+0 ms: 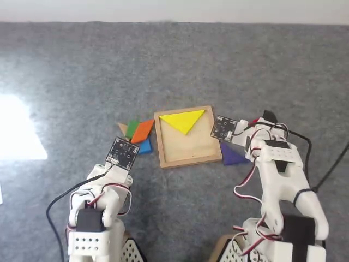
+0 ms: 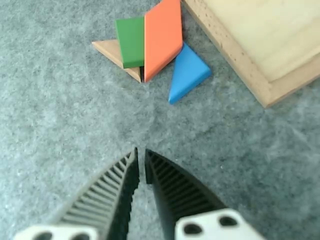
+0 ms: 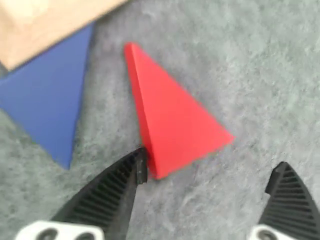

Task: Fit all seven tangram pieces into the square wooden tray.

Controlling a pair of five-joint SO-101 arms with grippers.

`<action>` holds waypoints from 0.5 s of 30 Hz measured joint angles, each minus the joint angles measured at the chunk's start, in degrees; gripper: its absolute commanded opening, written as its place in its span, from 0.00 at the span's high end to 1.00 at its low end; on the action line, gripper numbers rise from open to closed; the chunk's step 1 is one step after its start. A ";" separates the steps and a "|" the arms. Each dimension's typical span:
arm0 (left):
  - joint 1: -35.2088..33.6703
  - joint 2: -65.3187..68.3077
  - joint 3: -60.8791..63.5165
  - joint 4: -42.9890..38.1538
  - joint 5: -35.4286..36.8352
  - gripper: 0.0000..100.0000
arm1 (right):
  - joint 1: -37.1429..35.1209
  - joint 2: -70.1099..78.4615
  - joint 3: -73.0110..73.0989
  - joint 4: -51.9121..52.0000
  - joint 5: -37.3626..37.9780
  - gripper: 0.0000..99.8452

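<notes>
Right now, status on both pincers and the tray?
Left pincer shut, empty. Right pincer open at red triangle. Tray holds yellow triangle. Dark blue triangle alongside.

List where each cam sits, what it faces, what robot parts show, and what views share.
High: fixed above the table, looking down on tray, left arm, right arm.
Left wrist: on left arm, past its shut left gripper toward orange piece, blue triangle, tray corner.
Right wrist: on right arm, past its open right gripper toward red triangle, indigo triangle.
Shared: all three show the tray.
</notes>
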 measured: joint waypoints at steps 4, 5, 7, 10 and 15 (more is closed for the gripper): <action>0.00 0.00 0.00 0.00 0.00 0.98 | -1.41 0.00 0.00 -0.09 -0.35 0.62; 0.00 0.00 0.00 0.00 0.00 0.98 | -1.58 0.00 0.00 -0.09 -0.35 0.62; 0.00 0.00 0.00 0.00 0.00 0.98 | -1.49 0.00 -0.79 -0.09 -0.35 0.62; 0.00 0.00 0.00 0.00 0.00 0.98 | -1.32 0.00 -1.76 -0.09 -0.35 0.62; 0.00 0.00 0.00 0.00 0.00 0.98 | -1.49 0.26 -2.99 4.75 -0.35 0.62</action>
